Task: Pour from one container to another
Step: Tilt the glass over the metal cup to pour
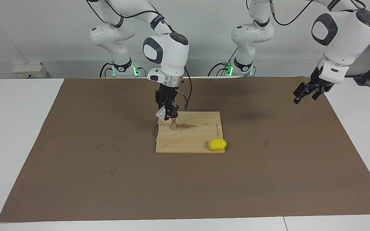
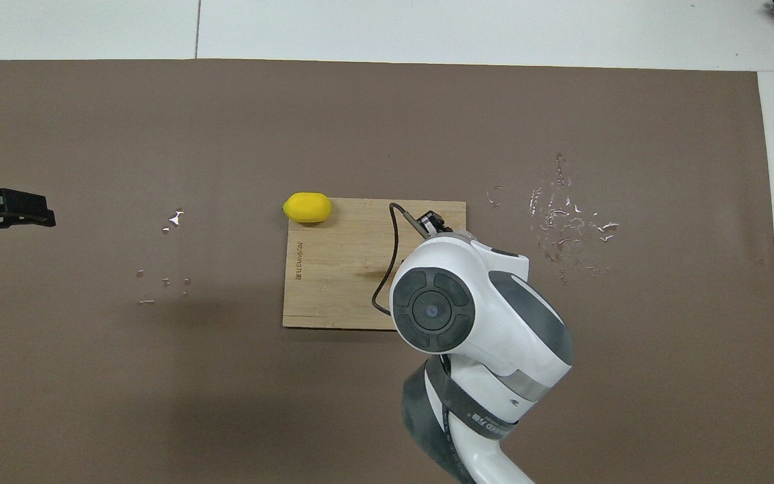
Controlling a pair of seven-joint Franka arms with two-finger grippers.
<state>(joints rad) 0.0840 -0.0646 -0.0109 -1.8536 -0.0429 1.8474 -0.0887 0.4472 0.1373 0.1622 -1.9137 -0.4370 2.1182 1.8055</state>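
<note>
Two arms share the tabletop (image 1: 27, 134). Right tool (image 1: 169, 116) is closed on the tipped glass cup (image 1: 162, 114), right over the wooden jigger (image 1: 173, 124) standing on the wooden board (image 1: 201, 134). A lemon (image 1: 217, 144) sits at the board's corner. Left tool (image 1: 305, 94) waits open, well apart from the board.

A white table (image 1: 18, 134) carries a large brown mat (image 1: 108, 179) that covers most of its top, leaving white strips bare along the edges at both arms' ends and along the edge farthest from the robots. A wooden cutting board (image 1: 194, 141) lies flat near the middle of the mat. Small wet splashes (image 2: 572, 218) glisten on the mat toward the right arm's end, with a few smaller drops (image 2: 172, 218) toward the left arm's end.
</note>
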